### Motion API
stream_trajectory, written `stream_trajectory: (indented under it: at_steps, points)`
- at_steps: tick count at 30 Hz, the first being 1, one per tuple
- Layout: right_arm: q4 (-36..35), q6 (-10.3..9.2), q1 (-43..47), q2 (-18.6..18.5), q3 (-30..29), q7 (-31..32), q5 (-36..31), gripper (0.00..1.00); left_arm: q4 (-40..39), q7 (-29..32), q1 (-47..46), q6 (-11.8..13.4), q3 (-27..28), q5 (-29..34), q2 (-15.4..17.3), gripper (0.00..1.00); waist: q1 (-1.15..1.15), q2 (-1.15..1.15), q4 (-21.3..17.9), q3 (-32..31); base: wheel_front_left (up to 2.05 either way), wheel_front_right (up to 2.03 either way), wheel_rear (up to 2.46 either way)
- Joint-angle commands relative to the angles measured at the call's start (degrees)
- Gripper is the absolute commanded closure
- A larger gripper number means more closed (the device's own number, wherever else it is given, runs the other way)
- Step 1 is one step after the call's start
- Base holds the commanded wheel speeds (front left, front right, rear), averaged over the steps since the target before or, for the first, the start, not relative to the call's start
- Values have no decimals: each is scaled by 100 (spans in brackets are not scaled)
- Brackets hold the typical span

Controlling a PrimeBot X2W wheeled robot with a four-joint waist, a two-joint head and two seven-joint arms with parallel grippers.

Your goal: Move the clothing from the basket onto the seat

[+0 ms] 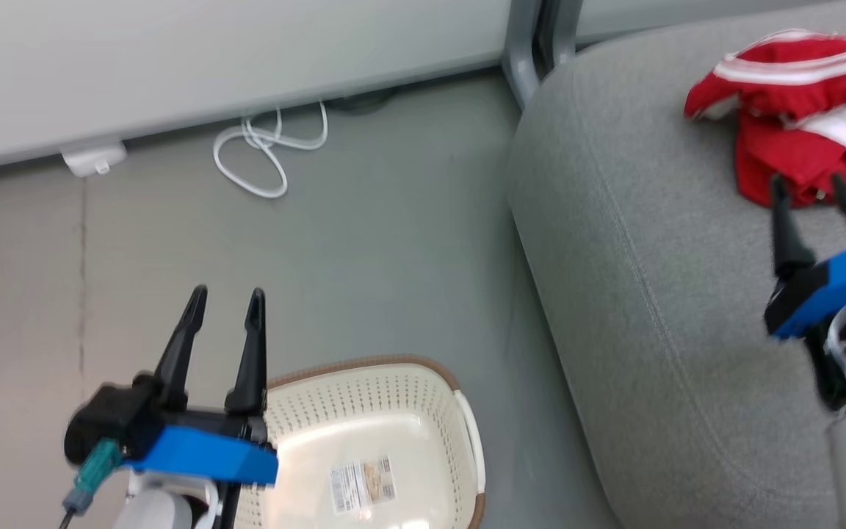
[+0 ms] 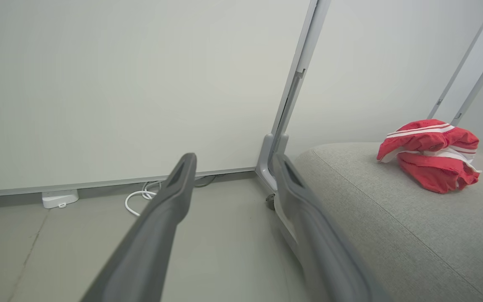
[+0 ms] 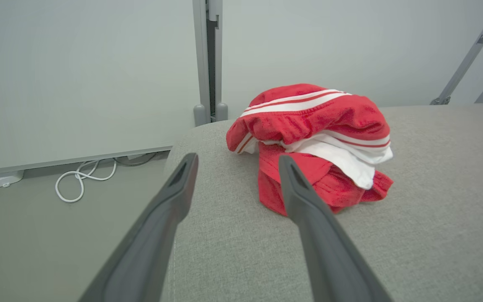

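Though axis unclear, clothing (image 1: pixel 775 143) on seat (image 1: pixel 651 294)

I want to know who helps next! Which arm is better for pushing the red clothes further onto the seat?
The right, probably. The right gripper hangs open over the seat, its tips at the edge of the clothing. The left gripper is open by the basket, far from them.

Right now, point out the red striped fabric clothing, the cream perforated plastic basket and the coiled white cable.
Red striped clothing (image 3: pixel 317 119): right wrist view, top fold.
Cream plastic basket (image 1: pixel 364 397): head view, far wall.
White cable (image 1: pixel 252 137): head view, bunched loops.
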Motion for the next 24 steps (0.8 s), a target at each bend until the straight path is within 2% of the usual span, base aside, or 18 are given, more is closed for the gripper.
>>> stream_trajectory:
  at_steps: [1,8,12,24]
  points:
    - [-182,1,273,55,107,-51,91,0,58,-24,107,10,86,-20,-23,0,3,0,-165,-289,0,0,0]
    - [-1444,1,1679,394,384,-308,389,0,390,-25,574,19,461,-36,-220,0,3,0,228,-825,0,0,0]
    - [-1888,1,2278,612,361,-313,376,0,519,-22,736,-1,619,-7,-293,0,3,0,488,-990,0,0,0]
    - [-2093,1,3179,936,483,-362,282,0,858,-22,1106,-22,915,10,-432,0,3,0,1058,-1409,0,0,0]
